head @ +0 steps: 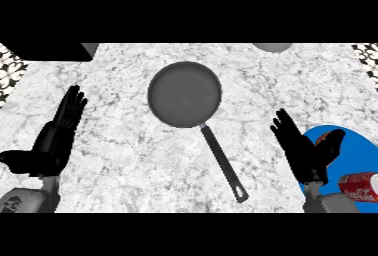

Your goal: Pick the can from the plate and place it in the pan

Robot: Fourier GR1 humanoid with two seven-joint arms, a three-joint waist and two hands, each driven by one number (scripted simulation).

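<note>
A red and white can (360, 186) lies on its side on the blue plate (359, 148) at the lower right edge. My right hand (303, 150) stands open with fingers straight, over the plate's left rim, just up and left of the can and apart from it. The dark grey pan (184, 94) sits in the middle of the marble counter, with its long handle (224, 161) running down toward the front. My left hand (54, 137) is open at the left side, fingers up, holding nothing.
A black object (52, 51) fills the far left corner. A grey rounded thing (273, 47) shows at the back edge, right of centre. Patterned floor tiles (9, 70) flank both sides of the counter.
</note>
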